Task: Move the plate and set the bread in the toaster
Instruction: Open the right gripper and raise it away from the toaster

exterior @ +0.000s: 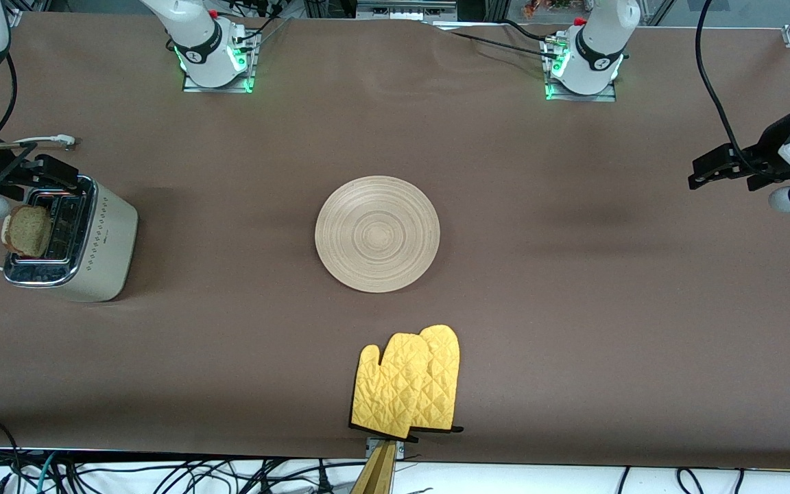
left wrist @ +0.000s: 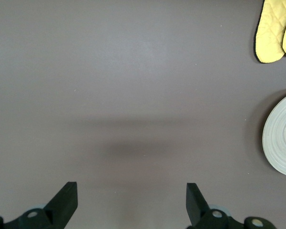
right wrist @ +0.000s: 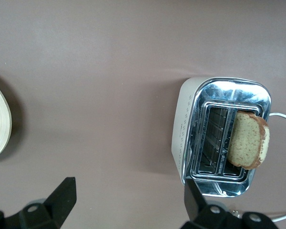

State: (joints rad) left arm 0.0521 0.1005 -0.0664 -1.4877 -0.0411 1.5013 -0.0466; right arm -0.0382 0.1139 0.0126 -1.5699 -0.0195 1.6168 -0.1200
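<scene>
Mitts (exterior: 409,384) nearest; right wrist view shows toaster (right wrist: 221,136) slots.

The front camera looks down from high across the table (exterior: 573,288), facing both robot bases, with the plate (exterior: 377,234) mid-frame. The left wrist camera looks straight down on bare tabletop, catching the plate's edge and the yellow mitts (left wrist: 275,29). The right wrist camera looks down closer, over the toaster (right wrist: 219,136), the plate at its frame edge.
</scene>
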